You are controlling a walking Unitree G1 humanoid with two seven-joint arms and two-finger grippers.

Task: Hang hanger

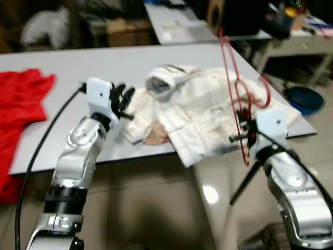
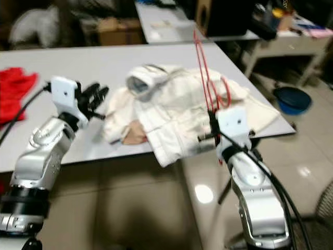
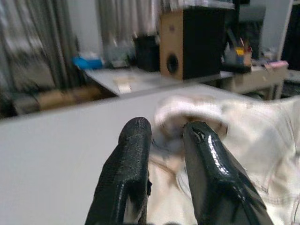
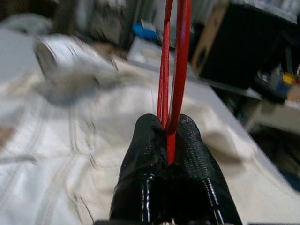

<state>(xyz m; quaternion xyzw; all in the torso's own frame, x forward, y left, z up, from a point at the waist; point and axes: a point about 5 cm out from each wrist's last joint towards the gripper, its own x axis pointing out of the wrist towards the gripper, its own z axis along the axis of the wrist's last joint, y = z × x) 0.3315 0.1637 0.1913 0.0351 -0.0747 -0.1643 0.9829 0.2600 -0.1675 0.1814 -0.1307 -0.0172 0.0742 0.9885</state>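
A red wire hanger (image 1: 229,67) stands upright over the right side of a white jacket (image 1: 203,114) that lies crumpled on the grey table (image 1: 104,62). My right gripper (image 1: 243,121) is shut on the hanger's lower part, by the table's near edge. The right wrist view shows the red wire (image 4: 176,56) pinched between the two black fingers (image 4: 145,140). My left gripper (image 1: 125,99) hovers at the jacket's left edge, open with a narrow gap and nothing in it. In the left wrist view the jacket's collar (image 3: 187,110) lies just beyond the fingertips (image 3: 136,136).
A red garment (image 1: 21,104) hangs over the table's left end. A blue basin (image 1: 304,98) sits on the floor to the right. Behind are a second table (image 1: 177,23), a speaker box (image 3: 197,42) and a cluttered desk (image 1: 296,41). A black tripod leg (image 1: 244,182) slants below my right wrist.
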